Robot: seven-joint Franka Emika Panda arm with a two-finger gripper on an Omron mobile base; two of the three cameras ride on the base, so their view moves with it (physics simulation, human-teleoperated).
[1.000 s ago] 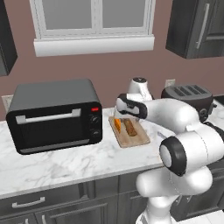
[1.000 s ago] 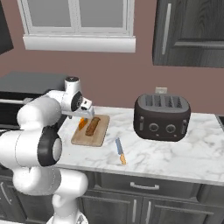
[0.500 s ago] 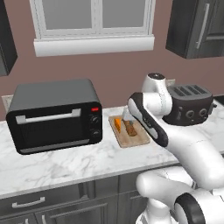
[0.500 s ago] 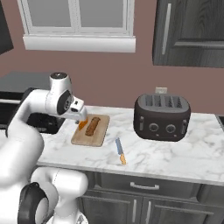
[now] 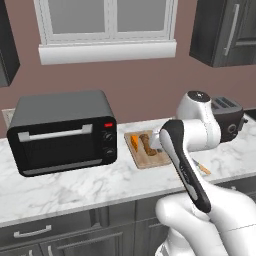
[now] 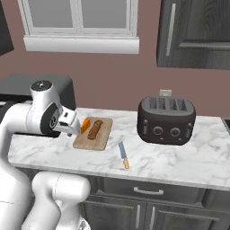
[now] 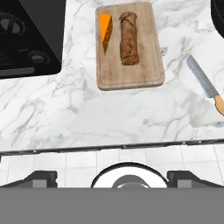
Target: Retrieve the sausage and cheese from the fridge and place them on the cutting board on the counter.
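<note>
Two things lie on the cutting board (image 7: 131, 74): the cheese (image 7: 105, 30) on its left part and a mottled brown log (image 7: 129, 37) just right of it, close but not touching. Left of the board stands the black toaster oven (image 5: 62, 130). The gripper (image 7: 112, 178) hangs above the near edge of the counter (image 7: 87, 113). Its fingers are spread wide and nothing is between them. The cheese lies well apart from it, on the far side. Right of the board lies a knife (image 7: 202, 83), and further right the toaster (image 6: 166, 120).
</note>
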